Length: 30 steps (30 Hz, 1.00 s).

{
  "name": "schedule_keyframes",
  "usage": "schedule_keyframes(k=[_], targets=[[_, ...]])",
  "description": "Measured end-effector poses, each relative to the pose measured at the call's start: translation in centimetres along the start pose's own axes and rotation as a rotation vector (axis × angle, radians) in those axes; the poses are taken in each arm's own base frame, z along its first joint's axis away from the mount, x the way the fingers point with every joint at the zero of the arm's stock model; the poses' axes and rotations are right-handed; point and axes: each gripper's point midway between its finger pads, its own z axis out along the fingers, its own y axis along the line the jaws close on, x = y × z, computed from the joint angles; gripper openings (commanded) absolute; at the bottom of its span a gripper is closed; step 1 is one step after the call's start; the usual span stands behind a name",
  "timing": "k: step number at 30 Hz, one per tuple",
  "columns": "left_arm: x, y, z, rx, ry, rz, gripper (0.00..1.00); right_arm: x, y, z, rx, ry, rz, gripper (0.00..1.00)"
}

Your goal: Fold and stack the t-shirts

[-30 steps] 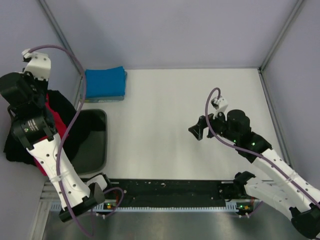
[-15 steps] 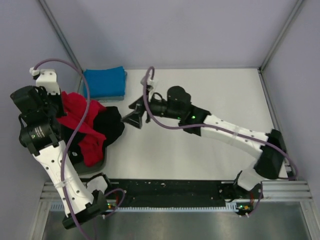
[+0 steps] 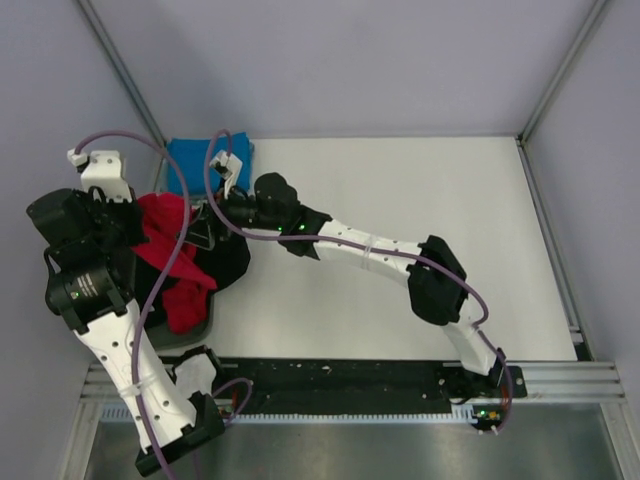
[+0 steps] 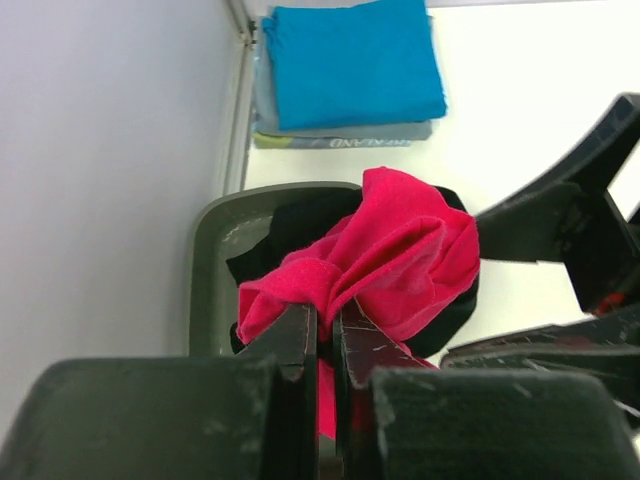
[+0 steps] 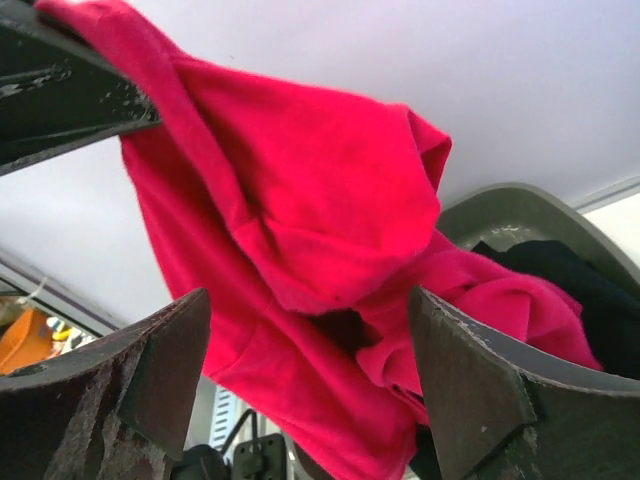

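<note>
Finding, left side: your left fingers (image 4: 295, 335) are clenched on a bunched fold of the red t-shirt (image 4: 400, 250), which hangs lifted above the tub (image 4: 203, 255) with its lower folds trailing down to the tub's near rim. The black t-shirt (image 3: 228, 262) lies in the tub and spills over its right rim, touching the red cloth. The blue t-shirt (image 4: 355, 60) sits folded on the bench (image 3: 400, 200) just beyond the tub's far rim. Your right fingers (image 5: 150, 370) stand released over the tub, spread either side of the hanging red cloth with nothing pinched. The step in hand appears to be taking a second hold so the red shirt can be spread. Recommendation: close on a single edge or hem, not the thick central wad. Keep that hold well apart from the left pinch. Confirm no black cloth is caught before you draw the shirt to the bench right of the tub. Writing: a pale printed line runs along the edge of the grey-blue layer (image 4: 340, 130) beneath the blue shirt, too small to read with certainty. No other brand or label is visible.
</note>
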Motion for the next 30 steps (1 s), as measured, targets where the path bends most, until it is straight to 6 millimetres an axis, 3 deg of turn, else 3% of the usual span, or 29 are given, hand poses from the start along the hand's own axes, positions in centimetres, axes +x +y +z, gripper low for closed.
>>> schedule_keyframes(k=[2,4,5,9,16,22,24,27,28,29,30], targets=[[0.2,-0.8,0.0,0.051,0.000,0.016,0.00,0.1,-0.3,-0.1,0.013,0.010,-0.025,0.79],[0.2,-2.0,0.2,0.127,-0.011,0.046,0.00,-0.2,-0.4,-0.5,0.027,0.013,-0.060,0.66],[0.2,-2.5,0.3,0.162,-0.015,0.058,0.00,-0.4,-0.5,-0.8,0.032,0.012,-0.079,0.65],[0.5,-4.5,0.9,0.308,-0.021,0.106,0.00,-1.9,-0.6,-2.2,0.035,0.004,-0.150,0.73],[1.0,-5.2,1.7,0.402,-0.013,0.184,0.00,-4.0,-1.3,-2.6,0.003,0.012,-0.256,0.82],[1.3,-5.8,1.3,0.436,-0.018,0.209,0.00,-2.5,-1.0,-1.8,-0.077,0.045,-0.254,0.78],[1.3,-5.9,1.2,0.443,-0.020,0.211,0.00,-1.5,-1.5,-1.6,-0.082,0.066,-0.239,0.56],[1.4,-6.0,1.2,0.450,-0.018,0.214,0.00,-0.2,-2.1,-1.3,-0.084,0.087,-0.214,0.02],[1.5,-6.1,1.1,0.453,-0.015,0.214,0.20,0.0,-2.1,-1.3,-0.087,0.091,-0.212,0.00],[1.6,-6.1,1.1,0.457,-0.011,0.213,0.61,0.1,-2.1,-1.2,-0.086,0.094,-0.193,0.00],[1.7,-6.2,1.1,0.459,-0.007,0.212,0.77,0.2,-2.2,-1.3,-0.082,0.098,-0.187,0.00]])
